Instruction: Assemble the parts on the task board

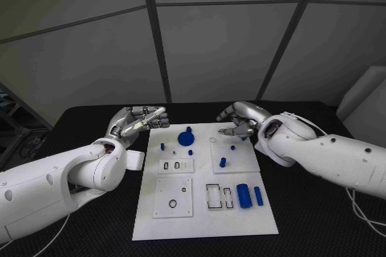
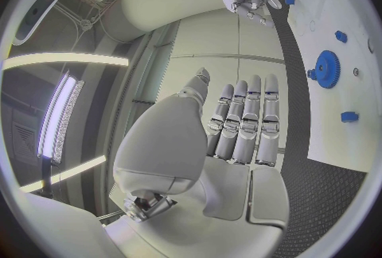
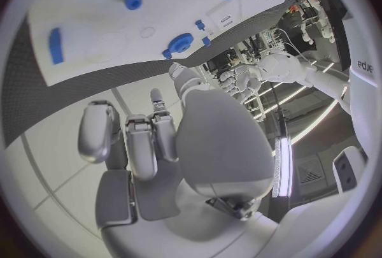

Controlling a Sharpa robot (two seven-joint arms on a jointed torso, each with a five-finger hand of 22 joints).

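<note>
Two hands: I see both raised above the far end of the task board [image 1: 205, 212], holding nothing
Task board: white plate lying flat on the black bench [image 1: 322, 223]; it carries small inset plates with cut-out slots
Parts: blue gear [image 1: 186, 138] near the far edge; small blue pegs [image 1: 223, 162] mid-board; blue cylinder [image 1: 244, 195] and blue bar [image 1: 258, 195] beside the slots at the near right
Left hand [image 1: 143, 121]: over the board's far left corner; left wrist view has its fingers [image 2: 248, 119] straight and side by side, gear [image 2: 325, 69] well apart from them
Right hand [image 1: 239, 121]: over the far right edge, fingers curled inward; right wrist view shows them [image 3: 143, 137] bent, pinching nothing, gear [image 3: 180, 43] apart
</note>
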